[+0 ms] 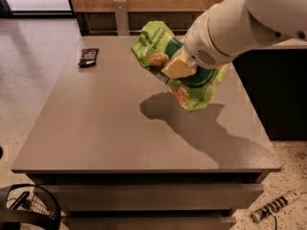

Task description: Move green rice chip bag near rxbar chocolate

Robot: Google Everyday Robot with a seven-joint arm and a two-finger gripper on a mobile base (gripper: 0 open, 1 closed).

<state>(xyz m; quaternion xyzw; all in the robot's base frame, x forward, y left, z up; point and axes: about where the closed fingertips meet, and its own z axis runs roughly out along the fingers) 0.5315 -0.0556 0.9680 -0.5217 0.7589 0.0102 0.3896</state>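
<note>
Black rxbar chocolate [88, 56] lies flat by the bench's [96, 128] far left corner, print too faint to read. Green rice chip bag [194, 87], glossy and crumpled, white lettering illegible, hangs tilted above the bench's far middle, shadow beneath. My end effector [178, 67] is clamped on it. My white arm [240, 18] reaches in from the far right.

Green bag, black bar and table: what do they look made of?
The green bag looks like thin glossy plastic film: it crinkles and shines where the end effector grips it above the table. The black bar seems a faintly shiny foil or plastic wrapper. The table top looks smooth matte grey, perhaps laminate, holding a soft shadow.
</note>
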